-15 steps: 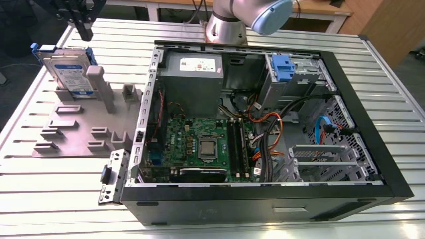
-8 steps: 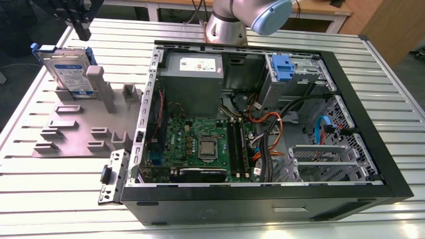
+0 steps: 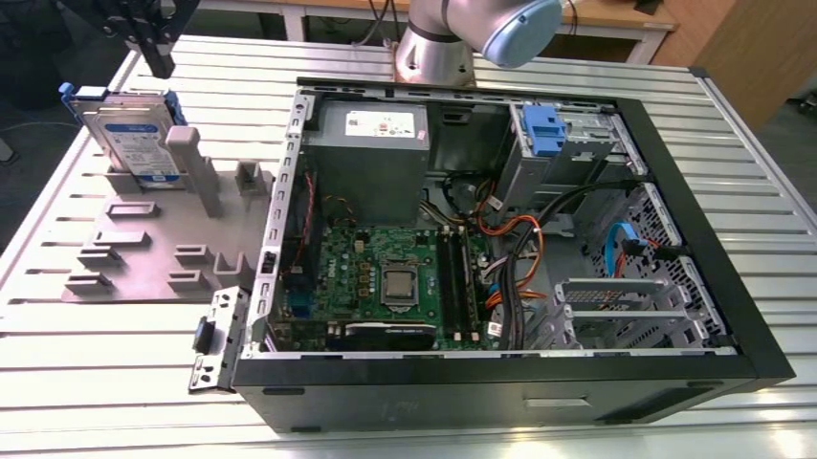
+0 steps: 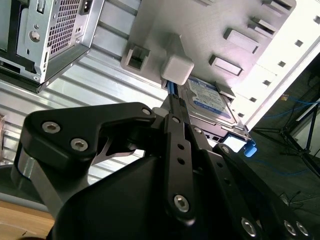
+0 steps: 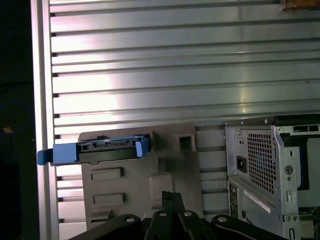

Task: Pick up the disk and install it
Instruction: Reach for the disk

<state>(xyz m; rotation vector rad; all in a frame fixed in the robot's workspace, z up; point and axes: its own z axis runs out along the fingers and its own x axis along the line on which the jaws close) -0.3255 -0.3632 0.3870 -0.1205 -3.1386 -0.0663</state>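
The disk [image 3: 128, 134] stands on edge in a grey holder [image 3: 153, 253] at the exterior view's left. It is silver-grey with a white-and-blue label and a blue bracket. My gripper [image 3: 160, 65] hangs above and just behind it, apart from it, with its black fingers shut on nothing. The first wrist view shows the disk [image 5: 100, 150] edge-on in its blue frame, with the fingertips [image 5: 169, 196] together some way off. In the second wrist view the labelled disk [image 4: 207, 100] lies beyond the gripper [image 4: 172, 102].
An open computer case [image 3: 511, 378] lies on the slatted metal table [image 3: 115, 382] at the exterior view's right. It holds a motherboard, cables and a grey drive cage [image 3: 587, 134] with a blue handle [image 3: 542, 129]. The arm's base [image 3: 441, 48] stands behind the case.
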